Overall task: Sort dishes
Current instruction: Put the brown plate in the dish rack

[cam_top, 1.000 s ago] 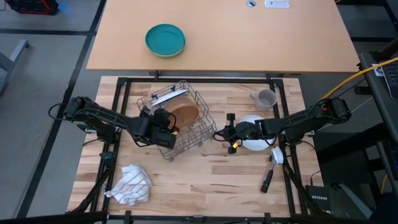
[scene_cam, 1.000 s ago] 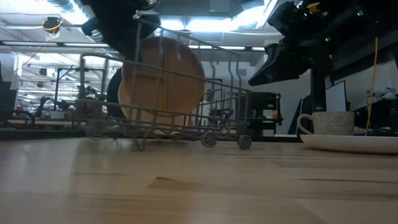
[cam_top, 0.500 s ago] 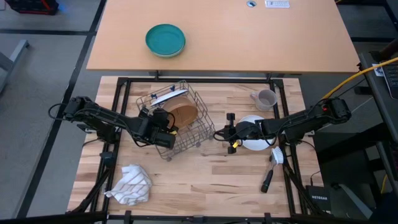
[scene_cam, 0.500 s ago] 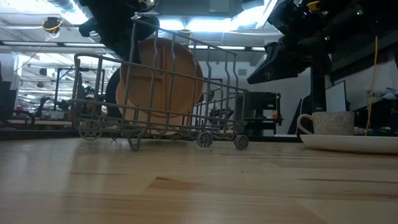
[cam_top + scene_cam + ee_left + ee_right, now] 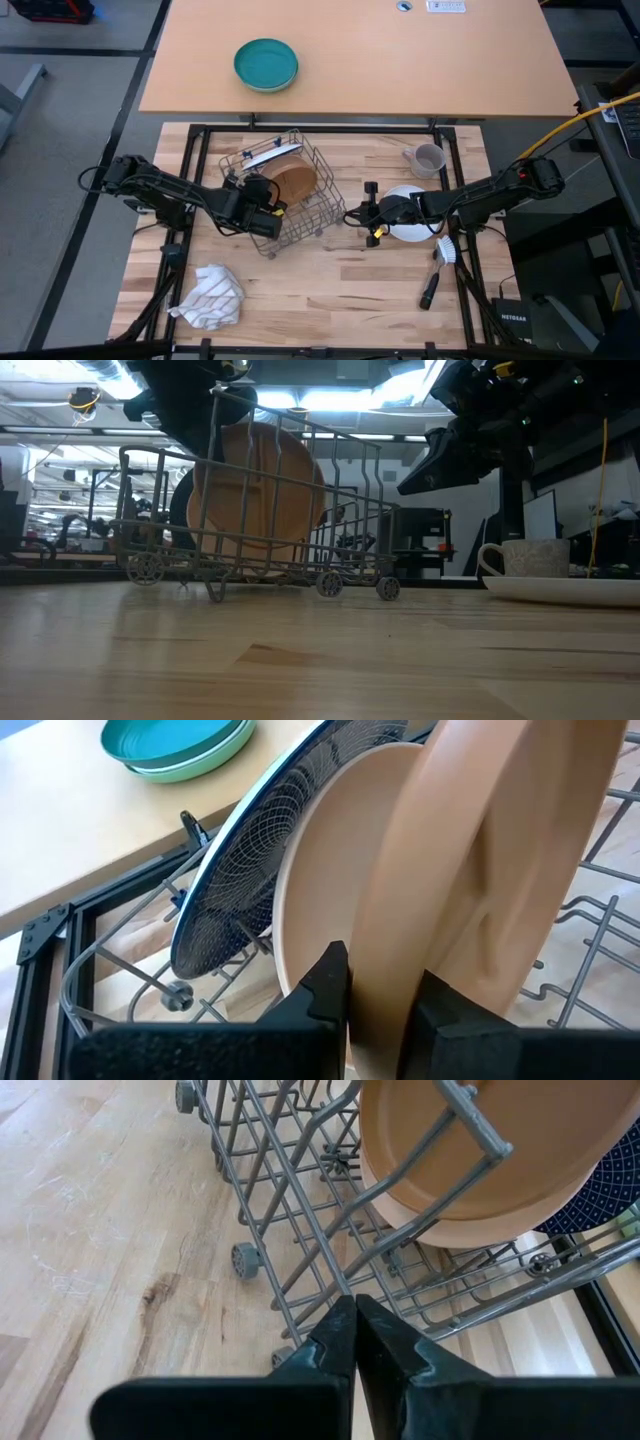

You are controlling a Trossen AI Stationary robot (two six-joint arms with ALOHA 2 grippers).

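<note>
A grey wire rack [image 5: 300,205] stands mid-table. In it the peach-pink bowl [image 5: 296,181] stands on edge, its tan inside facing right, its lower rim among the rack's wires. The blue plate [image 5: 235,880] leans on edge behind the bowl. My left gripper [image 5: 262,197] is shut on the bowl. My right gripper [image 5: 352,214] is shut at the rack's right corner. The white plate [image 5: 410,232] lies flat under the right arm. The grey mug [image 5: 428,158] stands beyond it. My left gripper has the bowl's rim [image 5: 385,975] between its two fingers, one on the pink outer side and one on the tan inside. It comes from the table's left, slanting down. The bowl stands on edge inside the rack. My right gripper's shut fingertips [image 5: 352,1312] sit at a rack wire [image 5: 300,1230]; whether they touch it I cannot tell.
A teal-green bowl [image 5: 266,63] sits on the far tabletop. A white striped cloth [image 5: 212,297] lies crumpled near the front left. A dish brush [image 5: 438,268] lies at the front right. Bare wood stretches along the table's near edge.
The rack and the bowl in it have shifted slightly toward the table's left, the rack's left end swinging a little. Both have since kept still.
</note>
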